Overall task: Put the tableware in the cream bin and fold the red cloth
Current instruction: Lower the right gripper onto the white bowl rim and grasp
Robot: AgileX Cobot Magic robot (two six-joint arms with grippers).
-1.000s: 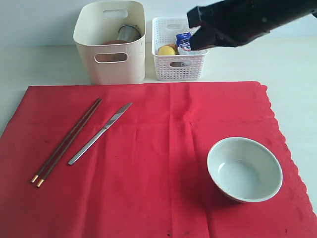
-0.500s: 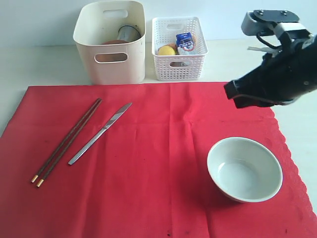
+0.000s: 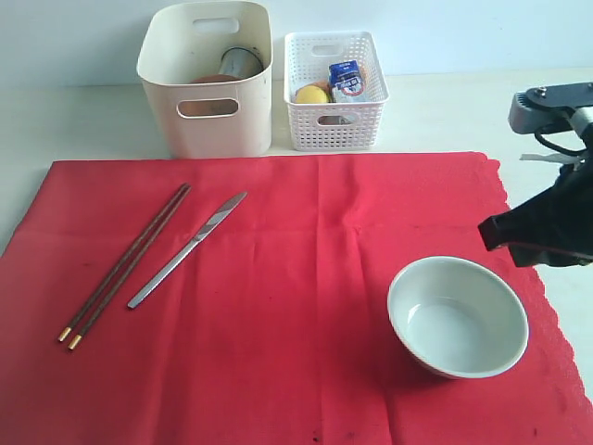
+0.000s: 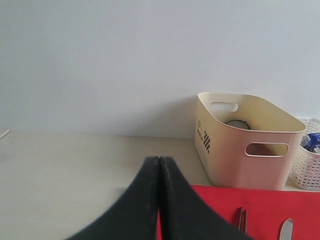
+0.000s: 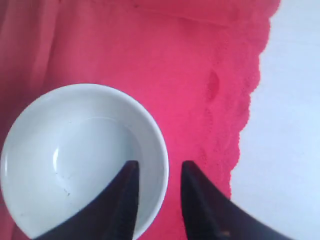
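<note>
The red cloth (image 3: 296,306) lies spread flat on the table (image 3: 83,120), scalloped edge to the right in the exterior view.

Items on the cloth:
- Pale green-white bowl (image 3: 458,317): upright, right-hand part, near the scalloped edge.
- Dark brown chopsticks (image 3: 127,263): left-hand part, lying side by side on a diagonal, gold tips toward the near edge.
- Silver table knife (image 3: 185,250): just beside the chopsticks on their right, roughly parallel, not touching them.

Containers beyond the far edge of the cloth:
- Cream bin (image 3: 208,120): holds a steel cup (image 3: 241,61) and a brown plate (image 3: 215,79) (only the plate's rim shows).
- White lattice basket (image 3: 334,125): just beside the bin on its right, holding a lemon (image 3: 311,94) and a blue-labelled carton (image 3: 346,78).

Right gripper (image 5: 159,167): jaws parted, nothing held. In the right wrist view the bowl's rim falls in the gap between the fingers; contact with the rim cannot be determined.

Left gripper (image 4: 159,160): jaws pressed together with nothing between them, positioned above the table on the left, well apart from the bin.
</note>
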